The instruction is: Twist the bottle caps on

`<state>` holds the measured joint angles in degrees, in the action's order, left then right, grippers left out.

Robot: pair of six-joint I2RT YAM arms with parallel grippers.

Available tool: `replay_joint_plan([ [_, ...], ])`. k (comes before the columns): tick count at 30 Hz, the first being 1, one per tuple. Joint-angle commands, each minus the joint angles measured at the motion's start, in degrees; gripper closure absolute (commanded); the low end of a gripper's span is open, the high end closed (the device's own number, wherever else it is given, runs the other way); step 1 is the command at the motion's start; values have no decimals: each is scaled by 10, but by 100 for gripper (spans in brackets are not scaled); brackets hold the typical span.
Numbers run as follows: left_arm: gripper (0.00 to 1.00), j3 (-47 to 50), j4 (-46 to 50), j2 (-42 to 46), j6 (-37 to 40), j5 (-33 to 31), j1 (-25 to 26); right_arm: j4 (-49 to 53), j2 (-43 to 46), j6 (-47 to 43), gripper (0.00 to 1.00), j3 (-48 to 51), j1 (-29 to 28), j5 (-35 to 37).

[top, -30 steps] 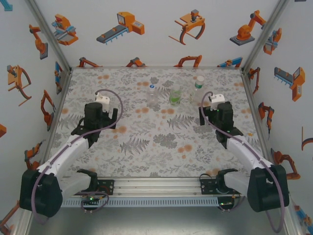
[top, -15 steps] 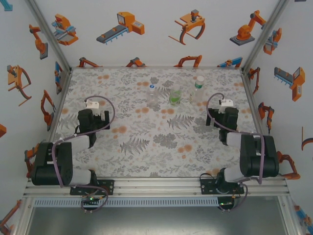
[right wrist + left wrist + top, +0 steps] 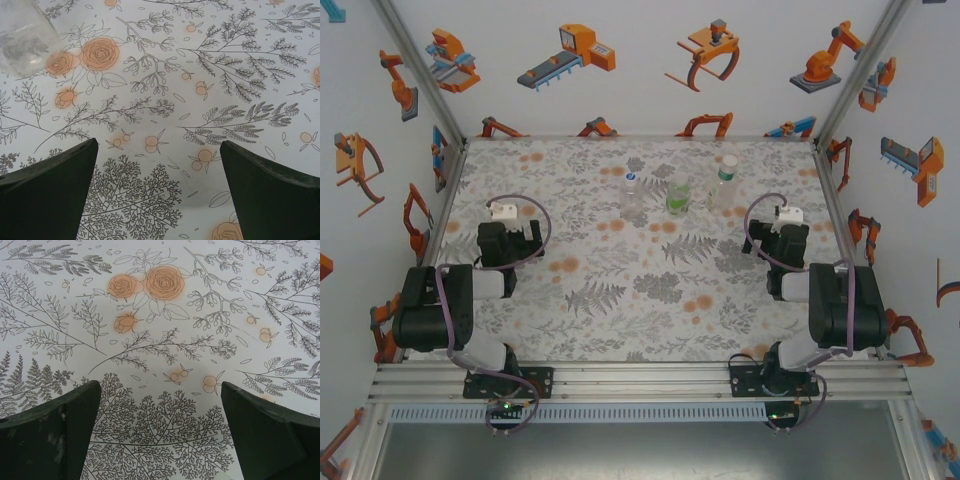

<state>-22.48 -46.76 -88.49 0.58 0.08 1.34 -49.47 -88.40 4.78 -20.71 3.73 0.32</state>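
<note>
Three bottles stand in a row at the far middle of the table: a plain clear one [image 3: 631,196], a green-tinted one [image 3: 678,197] and one with a green label band [image 3: 723,184]. A small white cap [image 3: 728,160] sits on top of the labelled bottle and a pale cap [image 3: 631,177] tops the plain one; the green bottle's top is too small to read. My left gripper [image 3: 510,238] [image 3: 160,390] is open over bare cloth, left of the row. My right gripper [image 3: 782,238] [image 3: 159,145] is open too, near and right of the labelled bottle. A clear bottle's base [image 3: 22,35] shows at upper left in the right wrist view.
The floral tablecloth [image 3: 620,300] covers the table, with printed orange blotches. White walls with robot pictures close in the left [image 3: 380,200], back and right sides. Both arms are folded back over their bases at the near rail [image 3: 640,380].
Both arms have folded back toward their bases, elbows rising. Each gripper has drifted slightly outward, away from the table's middle. The jaws stayed open and the bottles have not moved.
</note>
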Motion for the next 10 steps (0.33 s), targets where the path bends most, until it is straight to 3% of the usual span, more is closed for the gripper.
replay_joint_plan([
  [1,3,-2,-21,3,-12,12,-4,-26,2,14,1,0,4,15],
  [10,3,-3,-20,3,-12,12,-4,-20,4,-4,1,-4,0,-11],
])
